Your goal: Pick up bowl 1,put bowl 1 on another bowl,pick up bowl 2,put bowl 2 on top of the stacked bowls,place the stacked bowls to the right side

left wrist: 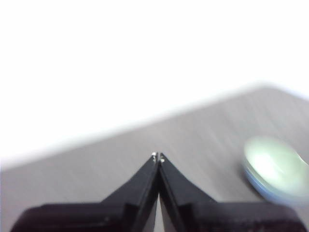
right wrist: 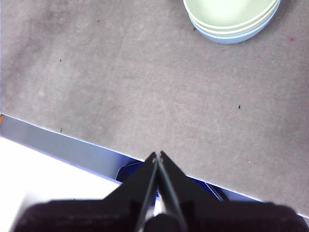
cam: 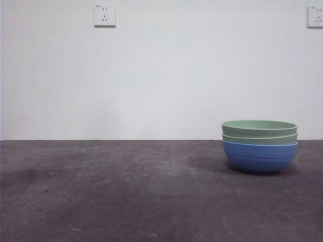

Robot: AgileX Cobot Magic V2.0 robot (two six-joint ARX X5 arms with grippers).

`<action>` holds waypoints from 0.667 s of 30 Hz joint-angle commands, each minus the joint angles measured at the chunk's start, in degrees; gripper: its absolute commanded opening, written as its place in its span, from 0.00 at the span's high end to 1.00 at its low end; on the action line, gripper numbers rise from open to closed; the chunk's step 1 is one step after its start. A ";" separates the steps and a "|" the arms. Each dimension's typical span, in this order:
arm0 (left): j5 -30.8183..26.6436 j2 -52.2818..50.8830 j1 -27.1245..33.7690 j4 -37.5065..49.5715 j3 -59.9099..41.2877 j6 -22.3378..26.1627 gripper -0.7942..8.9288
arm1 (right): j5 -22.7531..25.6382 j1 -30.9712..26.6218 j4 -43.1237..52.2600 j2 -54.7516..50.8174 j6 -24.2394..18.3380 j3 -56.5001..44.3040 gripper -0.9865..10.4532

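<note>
- Blue at the bottom, two pale green above: in the front view the stacked bowls [cam: 259,146] sit nested on the grey bench [cam: 126,191], toward its right side and close to its far edge by the white wall [cam: 161,75]. Neither of my arms shows here. I judge every step done, the stack already placed to the right; nothing more seems called for than to stay clear.
- Left wrist view, blurred: my left claw [left wrist: 158,156] is clenched on nothing, tips touching, raised over bare bench [left wrist: 193,140]. The stack [left wrist: 275,169] lies well apart from it, pale green inside, a blue rim beneath.
- Right wrist view: my right claw [right wrist: 157,154] is likewise clenched and empty, looking down over the bench's near edge [right wrist: 87,140]. The stack [right wrist: 231,19] stands well apart across the bench, untouched.
</note>
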 commanded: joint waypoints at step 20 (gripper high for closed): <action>-8.66 -35.39 14.58 26.29 -59.56 -3.58 0.92 | 0.15 0.13 0.15 -0.11 -0.28 -0.11 0.91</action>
